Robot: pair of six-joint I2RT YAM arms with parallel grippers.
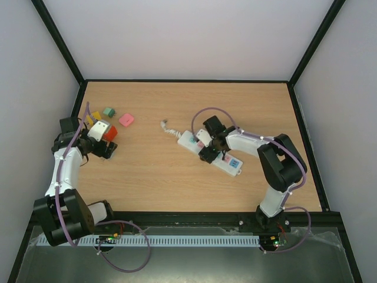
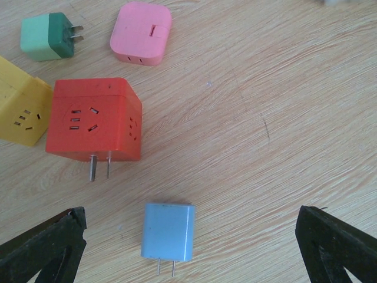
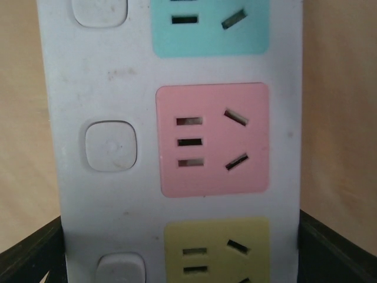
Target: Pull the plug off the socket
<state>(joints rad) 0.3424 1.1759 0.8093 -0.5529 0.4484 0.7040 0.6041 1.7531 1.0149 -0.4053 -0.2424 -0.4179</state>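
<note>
The socket (image 1: pixel 188 140), a long white strip with pastel outlet faces, lies slantwise right of the table's centre. In the right wrist view the socket (image 3: pixel 106 88) shows teal, pink and yellow faces, all with empty slots. My right gripper (image 1: pixel 211 150) sits over its middle; the right gripper (image 3: pixel 181 253) has one finger against each long side of the strip. A small blue plug (image 2: pixel 168 231) lies loose on the table, prongs toward the camera. My left gripper (image 2: pixel 191 217) is wide open above it, not touching. In the top view the left gripper (image 1: pixel 103 143) is at far left.
A red cube adapter (image 2: pixel 94 121), a yellow adapter (image 2: pixel 20 112), a green plug (image 2: pixel 44 37) and a pink adapter (image 2: pixel 141 33) lie by the left gripper. The strip's short cord stub (image 1: pixel 168 127) points left. Black frame rails edge the table.
</note>
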